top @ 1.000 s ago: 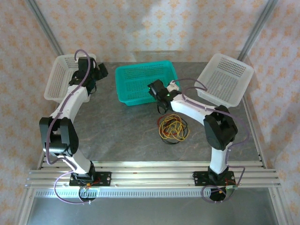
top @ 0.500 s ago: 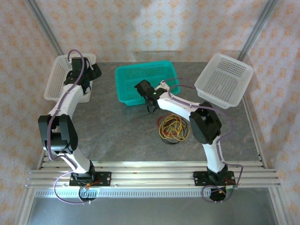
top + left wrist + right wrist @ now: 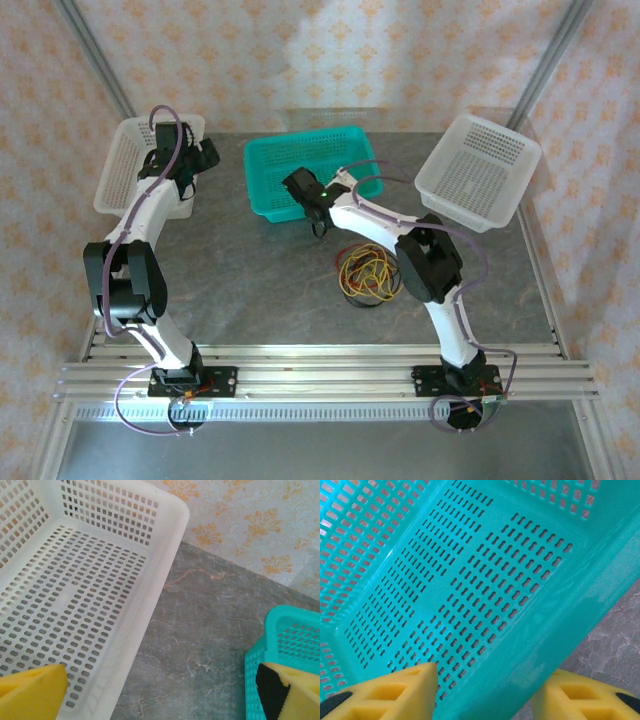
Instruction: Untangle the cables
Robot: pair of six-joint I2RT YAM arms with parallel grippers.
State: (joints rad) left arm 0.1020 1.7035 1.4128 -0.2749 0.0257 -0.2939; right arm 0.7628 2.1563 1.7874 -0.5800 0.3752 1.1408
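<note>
We see the cables [image 3: 367, 275], thin yellow, red and black wire loops in one tangled heap, on the grey marbled table [image 3: 250, 270] just in front of the teal basket [image 3: 485, 580], a slotted plastic tray. The right gripper [image 3: 485, 700] hangs over that basket's near wall, yellow fingers apart and clamping nothing; the heap lies apart from it. Left of the teal basket, the left gripper [image 3: 160, 695] spreads wide and empty over a white perforated basket's [image 3: 165, 545] rim. Another white basket [image 3: 480, 170] sits to the right.
</note>
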